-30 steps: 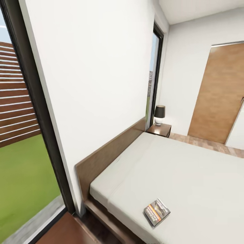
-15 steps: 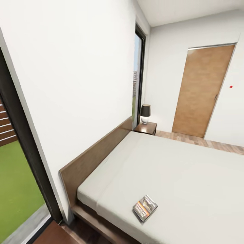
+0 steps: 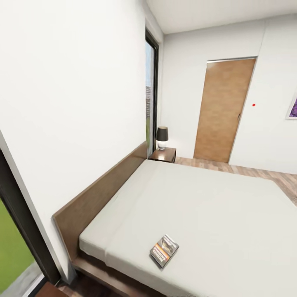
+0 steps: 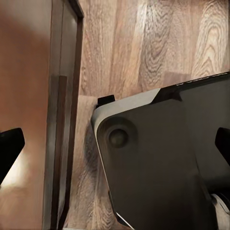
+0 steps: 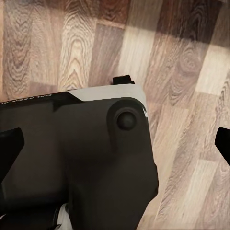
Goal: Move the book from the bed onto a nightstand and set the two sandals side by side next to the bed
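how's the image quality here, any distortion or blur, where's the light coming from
Head view: wide-angle distortion, the walls and the tall window lean; daylight enters through it, the bed is evenly lit, and the book cover lettering is too soft to read. Right wrist view: a bright patch with darker shadow bands crosses the floor. Left wrist view: the close brown panel looks blurred.

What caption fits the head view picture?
Book lying on the bed, with a lamp-topped nightstand beyond.

Open mattress all around the book (image 3: pixel 164 251), headboard (image 3: pixel 99 194) and wall (image 3: pixel 70 103) beyond
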Motion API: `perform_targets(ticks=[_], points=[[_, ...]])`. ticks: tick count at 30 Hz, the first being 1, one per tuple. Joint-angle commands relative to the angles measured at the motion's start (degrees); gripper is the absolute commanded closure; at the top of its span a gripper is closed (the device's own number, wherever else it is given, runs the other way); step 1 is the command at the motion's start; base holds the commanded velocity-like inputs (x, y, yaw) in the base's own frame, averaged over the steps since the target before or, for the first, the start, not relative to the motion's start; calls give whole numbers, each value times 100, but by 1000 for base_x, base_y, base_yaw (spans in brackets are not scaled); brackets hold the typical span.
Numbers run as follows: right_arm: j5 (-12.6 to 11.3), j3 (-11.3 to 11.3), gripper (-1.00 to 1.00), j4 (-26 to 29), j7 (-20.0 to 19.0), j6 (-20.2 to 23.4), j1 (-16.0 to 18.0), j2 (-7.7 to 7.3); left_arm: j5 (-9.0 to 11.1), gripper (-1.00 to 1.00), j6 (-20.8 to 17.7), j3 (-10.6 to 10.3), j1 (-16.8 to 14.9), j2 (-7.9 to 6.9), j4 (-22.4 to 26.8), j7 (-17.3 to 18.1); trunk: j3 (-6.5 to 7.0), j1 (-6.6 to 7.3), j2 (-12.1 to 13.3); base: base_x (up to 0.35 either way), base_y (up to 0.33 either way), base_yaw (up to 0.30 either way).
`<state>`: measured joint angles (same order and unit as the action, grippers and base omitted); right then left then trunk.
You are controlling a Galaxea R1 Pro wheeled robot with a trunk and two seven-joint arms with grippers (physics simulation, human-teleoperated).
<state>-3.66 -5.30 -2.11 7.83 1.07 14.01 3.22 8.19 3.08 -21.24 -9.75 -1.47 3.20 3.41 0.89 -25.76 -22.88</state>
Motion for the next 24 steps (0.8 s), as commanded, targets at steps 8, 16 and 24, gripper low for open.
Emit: perform_targets(ticks=[8, 16, 24], points=[[-21, -34, -100, -9, 15, -1, 5, 2, 62, -100, 17, -47, -1, -3, -3, 19, -2, -2, -4, 0, 0, -223], [-21, -33, -100, -9, 15, -1, 5, 3, 63, -100, 17, -47, -1, -3, -3, 19, -2, -2, -4, 0, 0, -220], [-21, -34, -100, -9, 13, -1, 5, 3, 63, -100, 17, -47, -1, -3, -3, 19, -2, -2, -4, 0, 0, -219]])
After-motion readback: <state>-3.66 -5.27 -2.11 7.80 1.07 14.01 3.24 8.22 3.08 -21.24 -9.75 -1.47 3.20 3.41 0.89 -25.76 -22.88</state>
